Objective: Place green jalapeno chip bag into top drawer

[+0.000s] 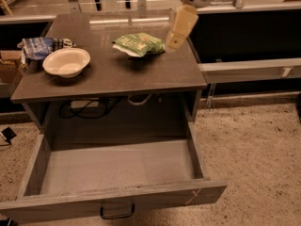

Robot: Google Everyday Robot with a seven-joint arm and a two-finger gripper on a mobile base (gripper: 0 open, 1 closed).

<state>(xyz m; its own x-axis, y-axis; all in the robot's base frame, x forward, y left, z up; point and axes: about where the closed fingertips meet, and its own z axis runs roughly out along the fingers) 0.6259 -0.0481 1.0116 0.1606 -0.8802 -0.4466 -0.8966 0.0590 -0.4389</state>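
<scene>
The green jalapeno chip bag (139, 44) lies flat on the grey table top, at the back and right of centre. The top drawer (117, 167) is pulled wide out below the table; its flat grey floor is bare and its dark handle (116, 212) shows on the front. My gripper (180, 29) hangs from the top edge of the view, just right of the bag and well above the table's right back part. It holds nothing.
A white bowl (66, 61) sits on the table's left side, with a blue-and-white bag (41, 46) behind it. Cables hang under the table top. A low shelf rail (249, 69) runs along on the right. Speckled floor lies to the right of the drawer.
</scene>
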